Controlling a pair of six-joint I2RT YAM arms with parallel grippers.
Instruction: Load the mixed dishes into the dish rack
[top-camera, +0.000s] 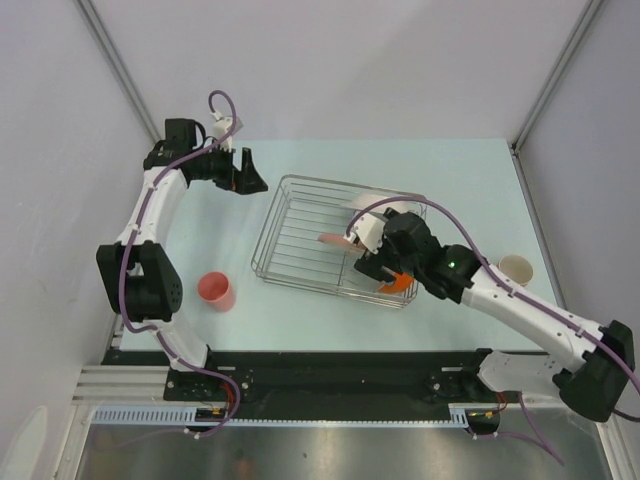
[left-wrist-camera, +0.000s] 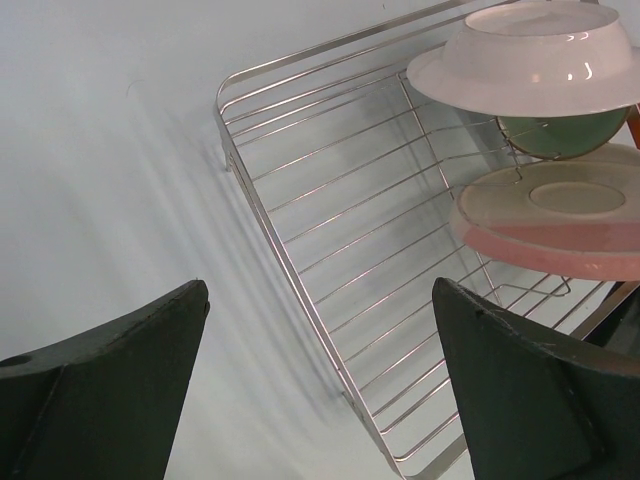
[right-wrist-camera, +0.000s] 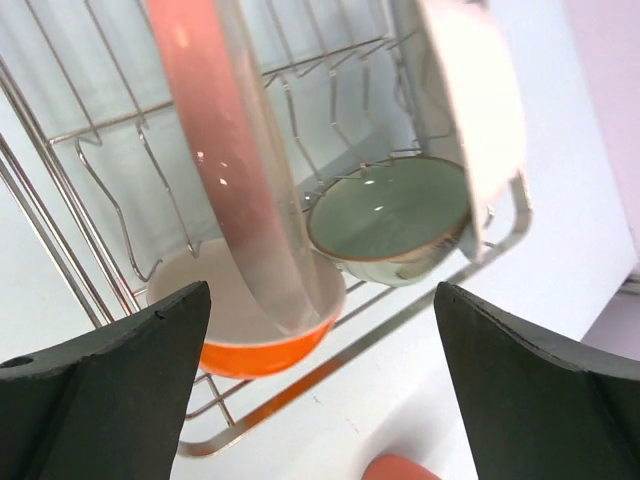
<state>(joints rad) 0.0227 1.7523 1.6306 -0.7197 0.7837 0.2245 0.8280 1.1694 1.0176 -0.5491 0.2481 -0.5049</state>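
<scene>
While my right gripper (right-wrist-camera: 322, 292) hangs released, the pink plate (right-wrist-camera: 212, 150) stands between its jaws, seemingly untouched; my left gripper (left-wrist-camera: 320, 288) gapes toward the dish rack (left-wrist-camera: 340, 232).

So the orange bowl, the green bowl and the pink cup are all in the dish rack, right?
Not quite. The pink cup stands on the table, outside the dish rack, as the top external view shows. The orange bowl and the green bowl are in it.

Shiny metal-wire dish rack (top-camera: 305, 232), smooth glossy orange bowl (right-wrist-camera: 265, 355)
</scene>
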